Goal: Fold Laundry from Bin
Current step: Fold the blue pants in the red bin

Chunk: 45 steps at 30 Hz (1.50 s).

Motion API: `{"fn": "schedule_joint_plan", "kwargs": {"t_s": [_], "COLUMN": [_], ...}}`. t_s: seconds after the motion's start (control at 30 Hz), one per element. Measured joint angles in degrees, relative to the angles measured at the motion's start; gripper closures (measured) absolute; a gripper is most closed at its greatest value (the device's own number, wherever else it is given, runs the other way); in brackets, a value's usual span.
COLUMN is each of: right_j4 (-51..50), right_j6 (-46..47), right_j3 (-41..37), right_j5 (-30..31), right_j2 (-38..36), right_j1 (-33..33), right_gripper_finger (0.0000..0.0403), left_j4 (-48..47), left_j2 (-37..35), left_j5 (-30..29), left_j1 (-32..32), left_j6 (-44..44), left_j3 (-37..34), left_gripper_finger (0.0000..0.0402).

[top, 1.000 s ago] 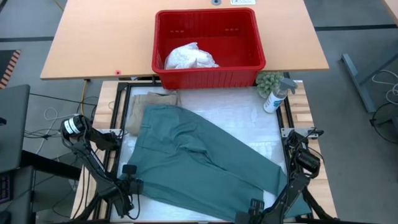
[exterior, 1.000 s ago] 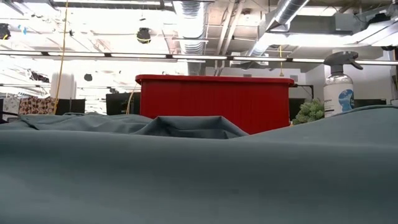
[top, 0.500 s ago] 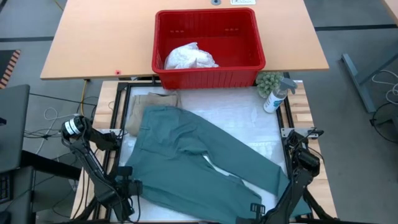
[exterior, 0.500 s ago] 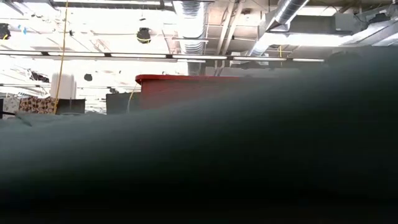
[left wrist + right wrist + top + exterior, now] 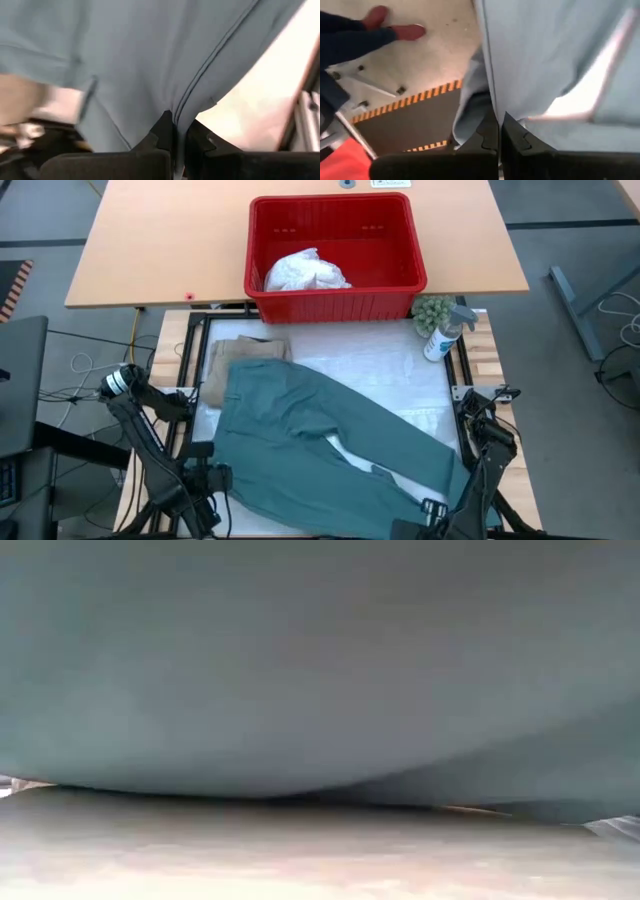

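Both grippers, left gripper (image 5: 212, 478) and right gripper (image 5: 432, 510), pinched the near hem of the teal garment (image 5: 320, 435) spread on the surface (image 5: 390, 365) near the red bin (image 5: 336, 300); folding it farward seemingly came next.

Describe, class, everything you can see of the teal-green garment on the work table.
The teal-green garment is soft cloth with stitched seams, spread mostly flat and slanting across the white work surface. Its far corner overlaps a beige garment. At the near edge the left gripper and right gripper are each shut on its hem, lifting that edge so it hangs over the table-level camera. A pale gap shows between its two long parts.
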Motion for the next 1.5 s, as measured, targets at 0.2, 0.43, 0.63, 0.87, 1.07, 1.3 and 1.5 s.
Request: {"fn": "schedule_joint_plan", "kwargs": {"t_s": [0.2, 0.43, 0.63, 0.87, 1.07, 1.3, 1.5], "right_j4": [0.02, 0.05, 0.05, 0.07, 0.12, 0.00, 0.04], "right_j6": [6.34, 19.14, 20.08, 11.70, 1.56, 2.27, 11.35], "right_j3": [0.11, 0.11, 0.09, 0.09, -5.72, -32.12, -48.05], "right_j5": [6.02, 14.88, 20.92, 24.45, 28.15, 17.15, 15.37], "right_j2": [-0.62, -1.15, -2.94, -6.42, -12.74, -26.06, -35.44], "right_j1": [-1.86, -4.13, -6.25, -14.05, -22.89, -30.25, -28.27], "right_gripper_finger": [0.0383, 0.0383, 0.0383, 0.0383, 0.0383, 0.0383, 0.0382], "left_j4": [-8.67, -8.56, -8.61, -8.66, -8.64, -8.67, -8.69], "left_j2": [-0.46, -3.95, -7.70, -11.02, -11.66, -11.54, -11.54], "left_j5": [-7.37, -15.48, -22.27, -28.76, -30.40, -33.33, -33.26], "left_j1": [6.46, 13.25, 19.08, 25.15, 31.95, 39.88, 45.60], "left_j6": [1.22, 4.10, 7.10, 12.04, 17.86, 22.10, 24.64], "left_j3": [4.60, 4.63, 4.65, 4.65, 4.65, 4.65, 2.93], "left_gripper_finger": [0.0401, 0.0401, 0.0401, 0.0401, 0.0401, 0.0401, 0.0401]}}
